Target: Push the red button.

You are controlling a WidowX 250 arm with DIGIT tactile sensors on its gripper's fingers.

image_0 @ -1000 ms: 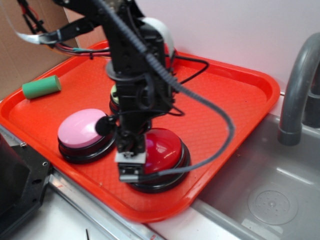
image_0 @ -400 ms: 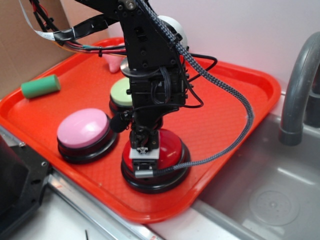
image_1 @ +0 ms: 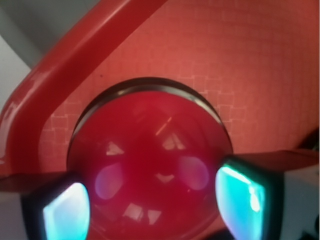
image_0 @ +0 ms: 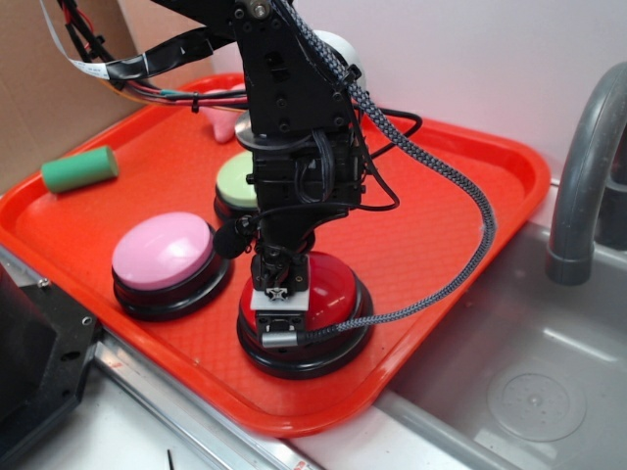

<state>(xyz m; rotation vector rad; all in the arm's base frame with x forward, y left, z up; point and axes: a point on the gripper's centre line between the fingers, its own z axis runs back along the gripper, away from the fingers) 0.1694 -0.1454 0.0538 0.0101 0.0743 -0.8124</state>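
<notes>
The red button [image_0: 333, 287], a glossy red dome on a black ring, sits near the front edge of the orange tray [image_0: 470, 196]. My gripper [image_0: 282, 286] points straight down on the dome's left half, seemingly touching it. In the wrist view the red button [image_1: 150, 145] fills the middle. The gripper [image_1: 156, 202] is open, its two pads [image_1: 242, 192] standing wide apart over the dome with nothing held between them.
A pink-domed button [image_0: 162, 250] stands left of the red one and a pale green-domed button [image_0: 235, 179] behind it. A green cylinder [image_0: 80, 168] lies at the tray's far left. A sink [image_0: 534, 382] and grey faucet [image_0: 583, 176] are on the right.
The arm has shifted slightly right over the red dome since a second ago. In the last half second it has barely moved.
</notes>
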